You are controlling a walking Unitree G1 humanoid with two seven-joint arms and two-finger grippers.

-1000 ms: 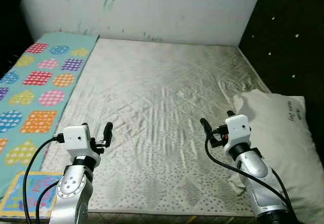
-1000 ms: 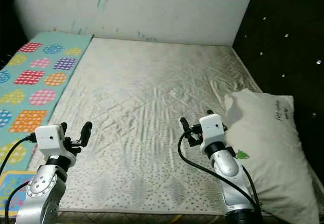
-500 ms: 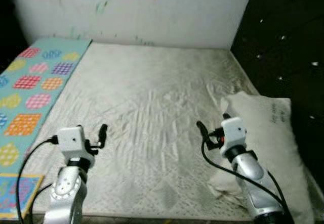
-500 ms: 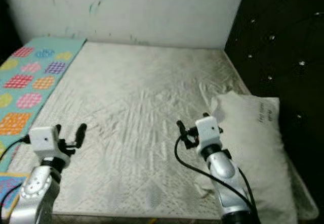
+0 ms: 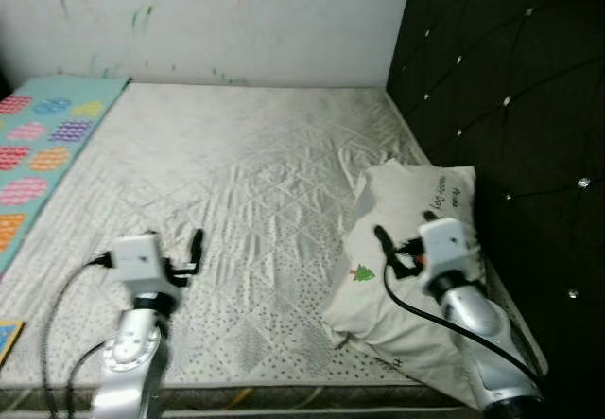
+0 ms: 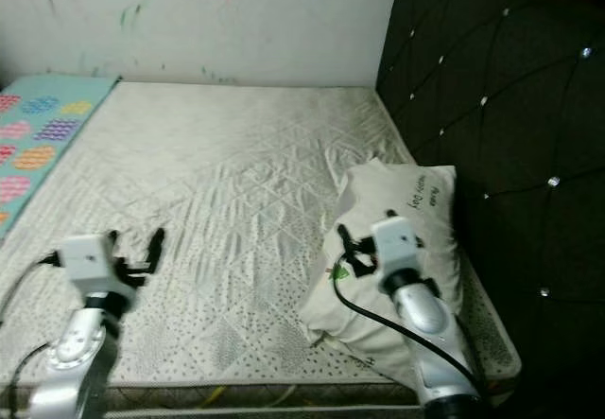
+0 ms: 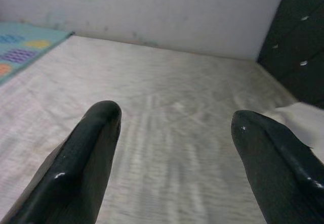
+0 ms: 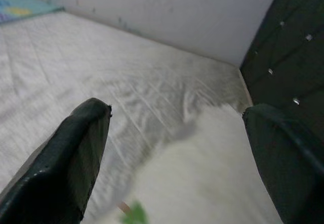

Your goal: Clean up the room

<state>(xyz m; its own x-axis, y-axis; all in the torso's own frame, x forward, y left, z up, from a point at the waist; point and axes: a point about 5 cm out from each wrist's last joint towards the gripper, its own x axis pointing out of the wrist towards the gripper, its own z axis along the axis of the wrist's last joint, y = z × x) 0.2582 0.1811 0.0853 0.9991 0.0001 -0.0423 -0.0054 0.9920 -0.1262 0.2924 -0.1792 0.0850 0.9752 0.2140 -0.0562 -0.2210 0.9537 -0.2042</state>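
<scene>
The robot moves along the near edge of the bed (image 5: 236, 183), both arms raised over it, which reads as an approach posture before any grasp rather than a hold. The right pincer (image 5: 402, 249) hangs well above the white pillow (image 5: 406, 249), its two black fingers spread wide in the right wrist view with nothing between them, the pale pillow cloth lying below the gap. That pillow sits crooked near the bed's right edge, close to the near right corner, one end leaning toward the dark padded headboard (image 5: 492, 88) and its lower end slumped onto the quilted mattress; judged against the task, it is the one thing on the bed out of place, but the right arm is only passing over it as the robot moves to the right. The left pincer (image 5: 189, 253) hovers over bare mattress near the near left corner, fingers likewise wide apart and empty in the left wrist view. A patterned mat (image 5: 38, 145) runs along the bed's left edge, and the marked white wall (image 5: 208, 22) stands at the far edge.
</scene>
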